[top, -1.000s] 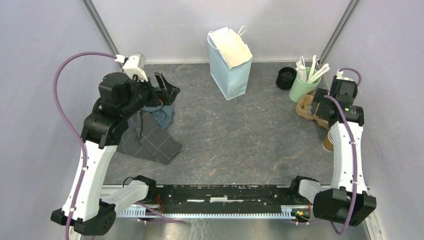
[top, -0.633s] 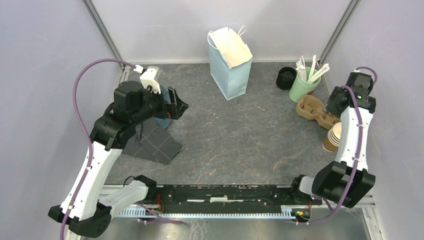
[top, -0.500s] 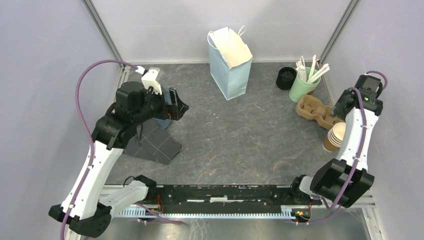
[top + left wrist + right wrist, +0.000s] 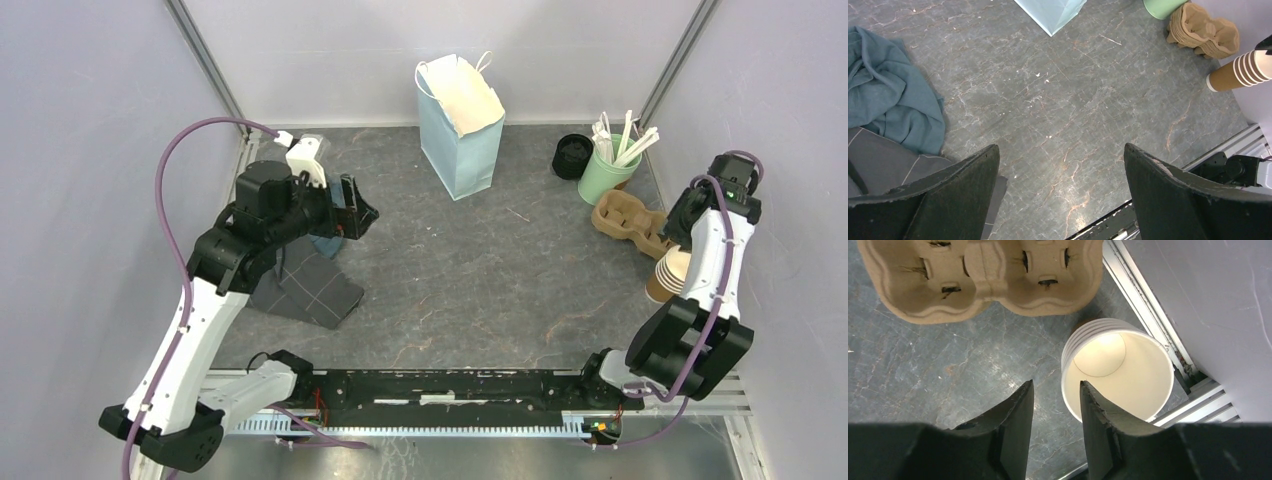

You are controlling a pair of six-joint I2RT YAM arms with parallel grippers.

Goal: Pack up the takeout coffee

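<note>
The takeout coffee's cups, carrier and bag are in view. My right gripper (image 4: 1056, 385) hovers above a stack of lidless paper cups (image 4: 1118, 375) by the right wall, open with a narrow gap. Its right finger (image 4: 1098, 415) overlaps the top cup's left rim, and nothing sits between the jaws. From above, the right gripper (image 4: 682, 222) hangs just over the paper cups (image 4: 663, 278). My left gripper (image 4: 1060, 150) is wide open over bare tabletop, holding nothing. In the top view the left gripper (image 4: 360, 212) is at the left, above the cloths.
A brown pulp cup carrier (image 4: 625, 222) lies beside the cups. A light blue paper bag (image 4: 460, 125) stands open at the back centre. A green cup of utensils (image 4: 610, 170) and a black round piece (image 4: 573, 155) sit at the back right. A teal cloth (image 4: 893, 95) and a grey cloth (image 4: 300, 280) lie at the left.
The right arm has swung from over the carrier out toward the right wall, above the cup stack, and its jaws have narrowed. The left arm has shifted right.
</note>
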